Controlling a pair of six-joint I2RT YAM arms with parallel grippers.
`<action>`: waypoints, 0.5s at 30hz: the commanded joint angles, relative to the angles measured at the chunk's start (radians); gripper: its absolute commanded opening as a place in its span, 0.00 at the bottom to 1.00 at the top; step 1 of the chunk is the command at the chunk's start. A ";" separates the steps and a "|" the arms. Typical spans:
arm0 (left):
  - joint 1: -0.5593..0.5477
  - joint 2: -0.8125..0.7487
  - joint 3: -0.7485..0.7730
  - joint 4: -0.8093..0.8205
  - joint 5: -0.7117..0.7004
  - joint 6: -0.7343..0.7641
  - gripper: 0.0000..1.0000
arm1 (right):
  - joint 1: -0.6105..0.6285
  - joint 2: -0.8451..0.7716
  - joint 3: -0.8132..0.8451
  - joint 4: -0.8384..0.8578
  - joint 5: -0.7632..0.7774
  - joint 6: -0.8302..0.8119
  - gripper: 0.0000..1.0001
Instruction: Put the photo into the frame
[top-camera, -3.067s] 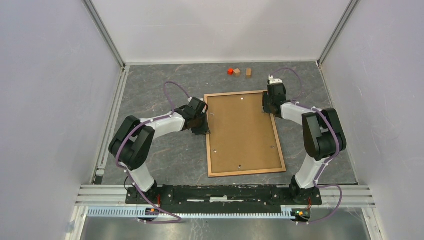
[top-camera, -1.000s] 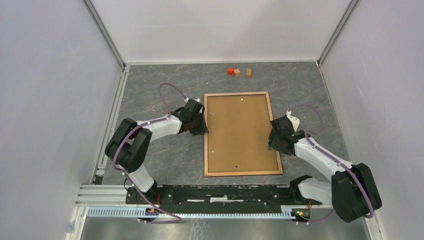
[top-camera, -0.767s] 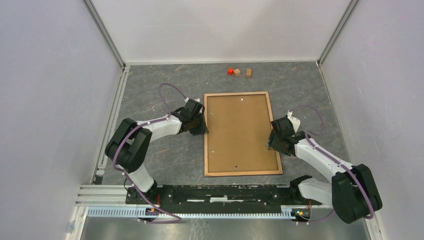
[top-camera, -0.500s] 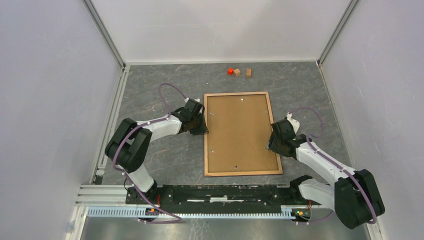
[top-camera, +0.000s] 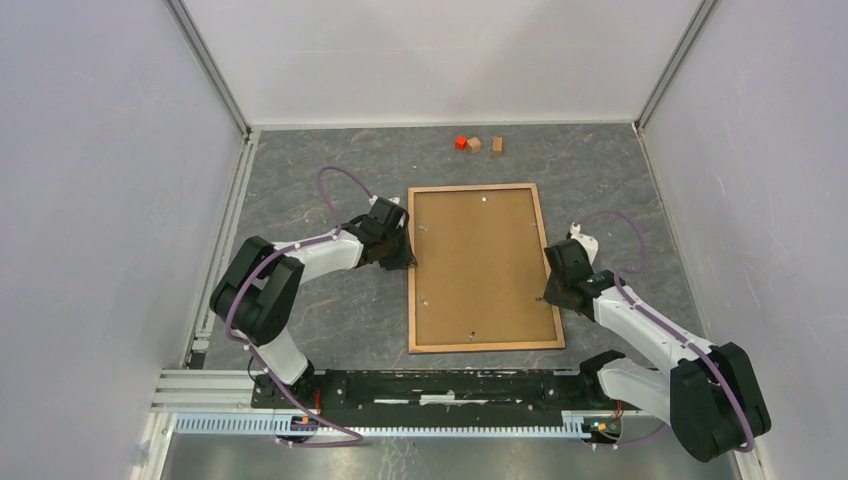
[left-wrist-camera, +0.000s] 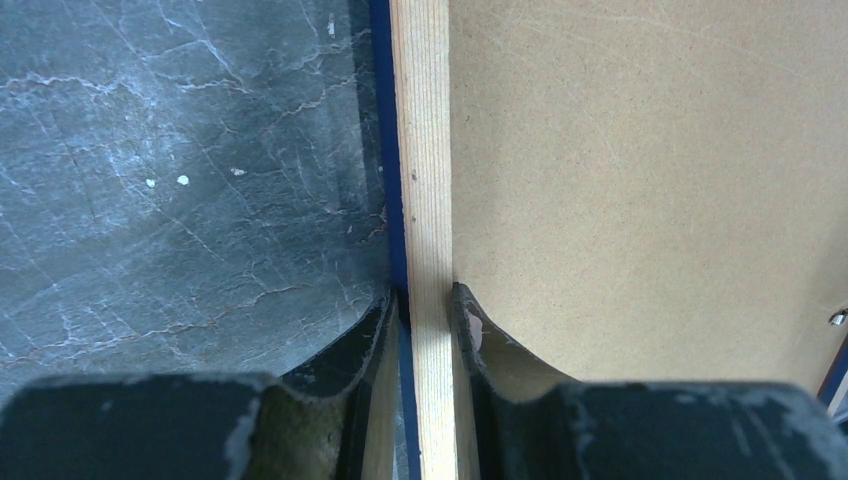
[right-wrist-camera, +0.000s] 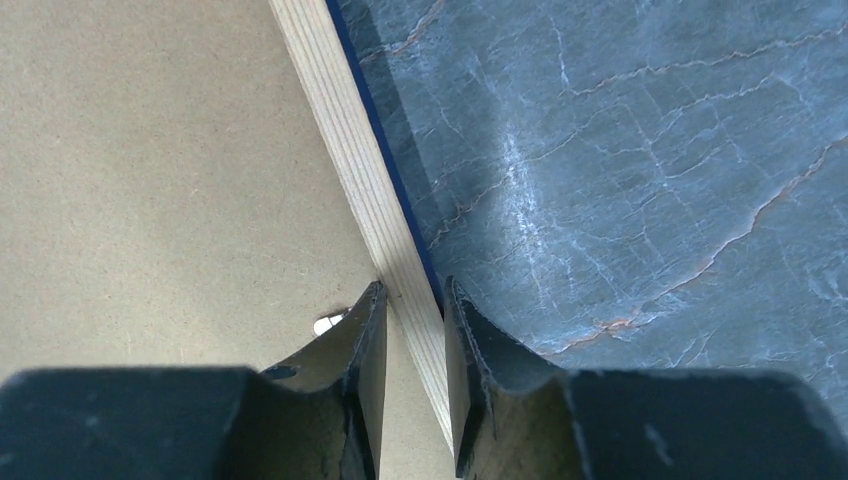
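Frame (top-camera: 486, 346) lies back-up on table (top-camera: 330, 170), with board (top-camera: 480, 265) filling it. Left fingers (left-wrist-camera: 467, 330) are clamped on the frame's left rail, mid-length. I see right fingers (right-wrist-camera: 365, 340) straddling its right rail, nearer the frame's near end.

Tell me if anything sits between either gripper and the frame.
Nothing visible does. The left gripper clamps the frame directly on its left rail, the right gripper straddles its right rail; only the rail's bare wood sits between each pair of fingers.
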 joint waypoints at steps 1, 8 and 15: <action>0.006 0.006 -0.026 -0.051 -0.012 0.023 0.07 | 0.006 0.012 -0.032 -0.047 -0.023 -0.070 0.31; 0.006 0.006 -0.026 -0.051 -0.012 0.024 0.07 | 0.006 -0.007 0.043 -0.056 0.035 -0.026 0.56; 0.007 0.005 -0.026 -0.051 -0.012 0.023 0.07 | 0.005 0.046 0.094 -0.071 0.012 0.084 0.60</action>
